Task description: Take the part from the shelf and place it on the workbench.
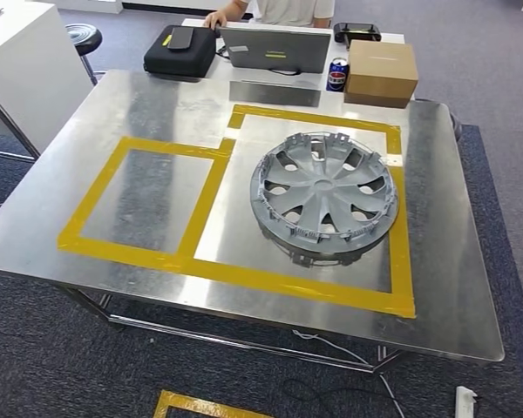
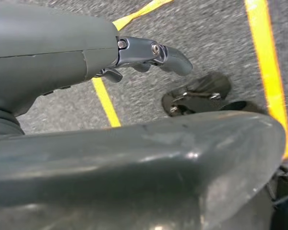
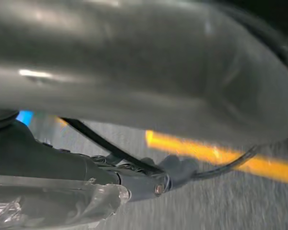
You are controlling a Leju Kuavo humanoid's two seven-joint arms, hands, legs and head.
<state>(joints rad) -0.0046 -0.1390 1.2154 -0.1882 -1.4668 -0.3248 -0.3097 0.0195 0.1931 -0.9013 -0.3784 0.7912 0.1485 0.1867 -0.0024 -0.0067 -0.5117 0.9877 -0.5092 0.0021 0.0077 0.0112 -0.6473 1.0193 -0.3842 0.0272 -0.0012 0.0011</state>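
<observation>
The part, a silver-grey wheel cover (image 1: 324, 193), lies flat on the steel workbench (image 1: 42, 226), inside the larger right-hand square of yellow tape (image 1: 400, 252). No hand touches it. In the left wrist view my left hand (image 2: 142, 52) hangs over grey carpet, its dark fingers (image 2: 175, 60) stretched out and holding nothing. My right hand (image 3: 142, 184) also hangs low above the carpet in the blurred right wrist view, one dark finger (image 3: 178, 167) extended and nothing in its grasp.
A smaller taped square (image 1: 140, 196) on the bench's left half holds nothing. Behind the bench a person (image 1: 285, 10) sits at a table with a laptop (image 1: 275, 48), a black case (image 1: 179, 50), a can (image 1: 337, 75) and a cardboard box (image 1: 381, 71). Yellow tape marks the floor (image 1: 206, 407).
</observation>
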